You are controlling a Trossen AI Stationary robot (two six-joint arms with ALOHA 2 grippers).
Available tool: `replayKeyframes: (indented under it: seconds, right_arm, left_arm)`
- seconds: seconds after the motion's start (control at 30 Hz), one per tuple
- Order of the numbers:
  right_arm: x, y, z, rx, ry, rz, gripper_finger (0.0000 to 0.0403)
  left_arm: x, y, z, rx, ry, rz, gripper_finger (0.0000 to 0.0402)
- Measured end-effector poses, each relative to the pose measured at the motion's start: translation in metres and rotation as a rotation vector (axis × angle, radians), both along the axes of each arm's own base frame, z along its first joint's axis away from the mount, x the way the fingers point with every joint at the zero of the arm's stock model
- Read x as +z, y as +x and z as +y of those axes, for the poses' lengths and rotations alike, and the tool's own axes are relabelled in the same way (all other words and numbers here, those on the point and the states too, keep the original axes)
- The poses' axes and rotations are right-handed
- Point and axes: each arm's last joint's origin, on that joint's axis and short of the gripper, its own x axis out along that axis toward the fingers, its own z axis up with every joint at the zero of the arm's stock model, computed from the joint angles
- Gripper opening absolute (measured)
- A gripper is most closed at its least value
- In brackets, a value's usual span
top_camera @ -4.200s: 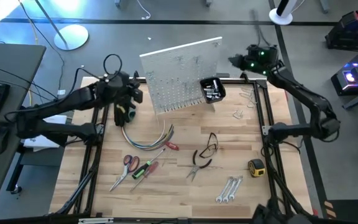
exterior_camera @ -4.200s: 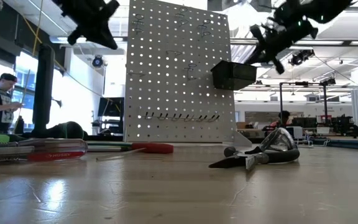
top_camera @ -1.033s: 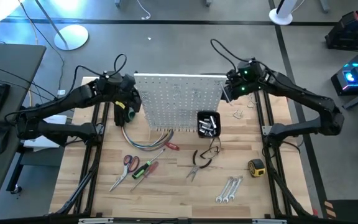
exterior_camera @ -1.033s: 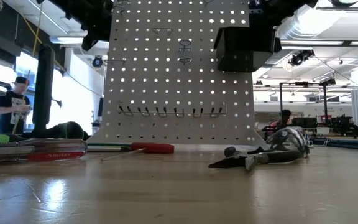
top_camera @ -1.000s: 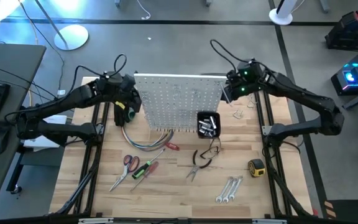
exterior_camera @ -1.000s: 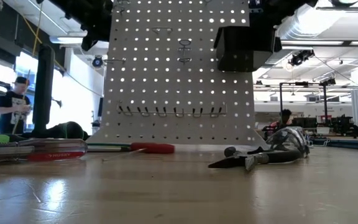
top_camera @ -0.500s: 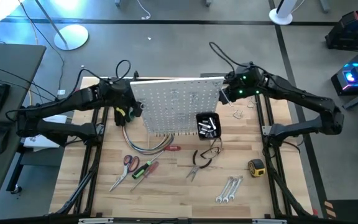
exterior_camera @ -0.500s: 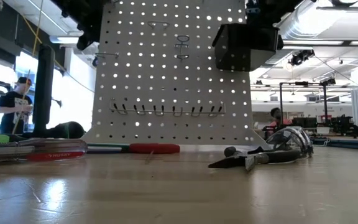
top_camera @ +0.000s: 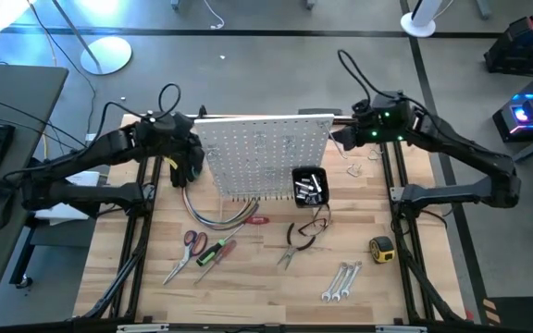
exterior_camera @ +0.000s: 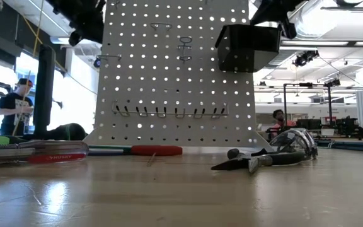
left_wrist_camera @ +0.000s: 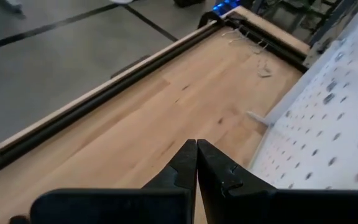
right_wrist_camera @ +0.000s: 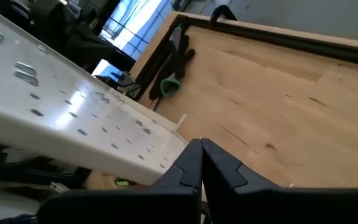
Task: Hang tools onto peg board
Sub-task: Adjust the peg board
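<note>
Your wooden table [top_camera: 248, 277] fills the middle of the overhead view; one white peg board [top_camera: 265, 153] stands upright across its far half, with one small black bin [top_camera: 308, 184] fixed to its lower right corner and holding small metal pieces; in the low view a row of hooks [exterior_camera: 167, 113] runs across the board's face. You have two dark arms, one at each end of the board; your left gripper [top_camera: 191, 169] sits just beside the board's left edge, fingers pressed together on nothing; your right gripper [top_camera: 339, 136] sits just off the board's right upper corner, fingers likewise clenched and empty. One curved bundle of cables [top_camera: 222, 211] lies in front of the board. On the near half of the table lie the tools: one pair of red-handled scissors [top_camera: 189, 245]; three screwdrivers, one green-handled [top_camera: 212, 252], one red-handled [top_camera: 224, 250] beside it, and one red-handled [top_camera: 253, 219] by the cables; one pair of black-handled pliers [top_camera: 296, 246]; one yellow tape measure [top_camera: 382, 247]; a cluster of silver wrenches [top_camera: 341, 280], count unclear.
</note>
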Motion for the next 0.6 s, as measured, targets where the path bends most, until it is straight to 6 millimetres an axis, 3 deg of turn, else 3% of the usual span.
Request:
replayKeyframes:
  seconds: [0.27, 0.6]
  right_arm:
    - [0.003, -0.005, 0.002, -0.025, -0.025, -0.008, 0.0000]
    - [0.008, -0.013, 0.002, -0.076, -0.139, 0.008, 0.0000]
  left_arm:
    - [0.006, -0.018, -0.001, 0.102, 0.080, 0.017, 0.0005]
    - [0.032, -0.044, -0.010, 0.139, 0.150, -0.099, 0.0006]
